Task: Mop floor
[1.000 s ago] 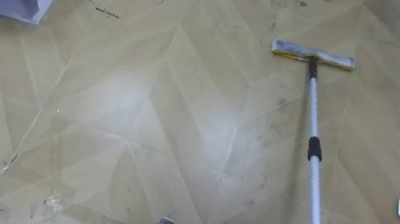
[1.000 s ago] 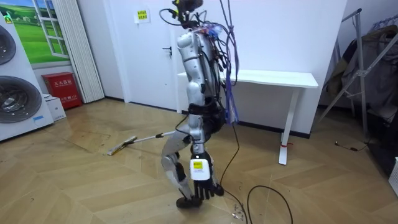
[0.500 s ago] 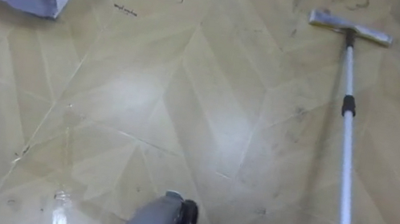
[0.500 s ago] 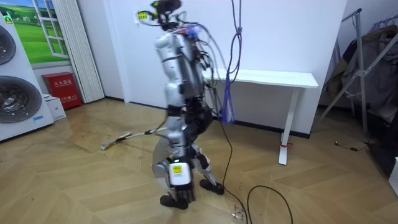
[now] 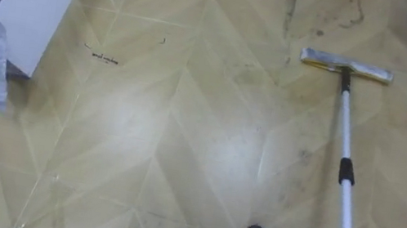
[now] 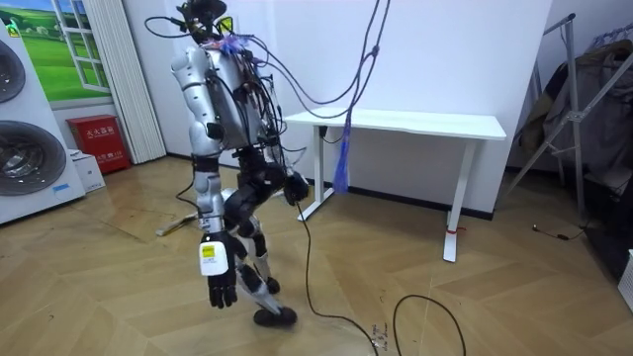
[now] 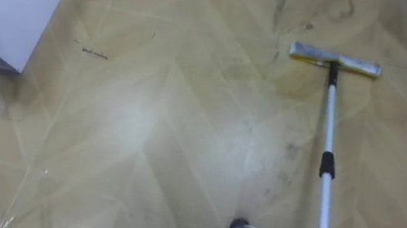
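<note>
Silver-poled flat mop (image 5: 347,172) with its head on tan herringbone wood floor (image 5: 144,121), pole slanting up toward the robot.
Hanging left hand (image 6: 223,288), fingers slack; right hand: cannot tell.

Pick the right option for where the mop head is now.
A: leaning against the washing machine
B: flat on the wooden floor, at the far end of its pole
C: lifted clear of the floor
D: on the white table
B: the mop head lies flat on the floor, with the pole running back from it toward the robot.
</note>
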